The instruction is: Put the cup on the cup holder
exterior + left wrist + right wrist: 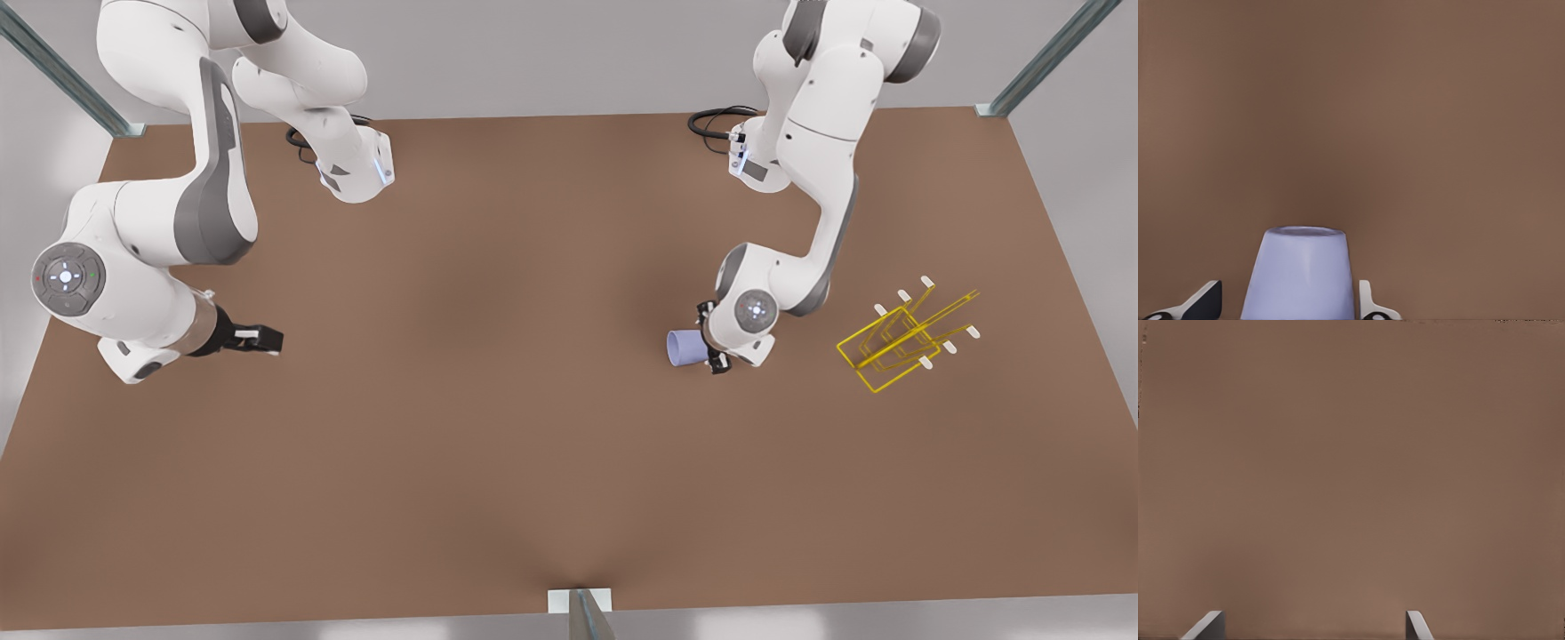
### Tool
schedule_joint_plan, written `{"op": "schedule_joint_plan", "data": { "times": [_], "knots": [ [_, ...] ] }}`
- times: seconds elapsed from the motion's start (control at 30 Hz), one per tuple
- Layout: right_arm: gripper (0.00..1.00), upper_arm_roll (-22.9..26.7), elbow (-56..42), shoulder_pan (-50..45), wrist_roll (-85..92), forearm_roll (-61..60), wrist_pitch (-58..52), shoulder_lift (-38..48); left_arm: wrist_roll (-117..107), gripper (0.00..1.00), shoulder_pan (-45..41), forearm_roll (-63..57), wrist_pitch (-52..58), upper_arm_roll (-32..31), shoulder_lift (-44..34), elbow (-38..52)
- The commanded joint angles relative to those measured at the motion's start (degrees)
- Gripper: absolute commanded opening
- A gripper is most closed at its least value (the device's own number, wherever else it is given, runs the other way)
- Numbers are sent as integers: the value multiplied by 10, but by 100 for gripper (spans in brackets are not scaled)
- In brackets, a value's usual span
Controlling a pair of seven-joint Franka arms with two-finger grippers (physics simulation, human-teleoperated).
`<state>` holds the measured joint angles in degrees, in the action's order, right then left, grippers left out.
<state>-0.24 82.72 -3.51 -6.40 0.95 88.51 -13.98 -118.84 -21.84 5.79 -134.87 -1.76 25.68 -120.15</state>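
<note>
The left gripper point(709, 338) has its fingers spread round the cup point(685, 348), seemingly not yet pinching it, well apart from the cup holder point(902, 342), so lifting and placing remain, while the right gripper point(262, 339) waits open.

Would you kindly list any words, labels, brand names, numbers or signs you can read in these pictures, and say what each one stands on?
None: no readable text in any view.
The cup, the cup holder and the table are plain and unmarked.
The round cap on each arm's joint carries small light dots and marks, not letters or numbers.
</note>
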Motion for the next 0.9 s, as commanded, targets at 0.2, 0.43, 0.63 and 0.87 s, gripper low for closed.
{"op": "schedule_joint_plan", "data": {
  "times": [0.2,0.43,0.63,0.87],
  "knots": [
    [100,0,0,0,98,-3,-13,0,-144,100,-5,4,-18,-1,22,1],
    [100,0,0,0,98,-3,-17,-2,-144,93,-11,4,-28,-2,38,9],
    [100,0,0,0,97,-3,-18,-3,-128,70,-13,0,16,0,-15,14],
    [100,0,0,0,98,-3,-19,-3,-96,71,-38,-114,295,69,5,236]
  ]
}}
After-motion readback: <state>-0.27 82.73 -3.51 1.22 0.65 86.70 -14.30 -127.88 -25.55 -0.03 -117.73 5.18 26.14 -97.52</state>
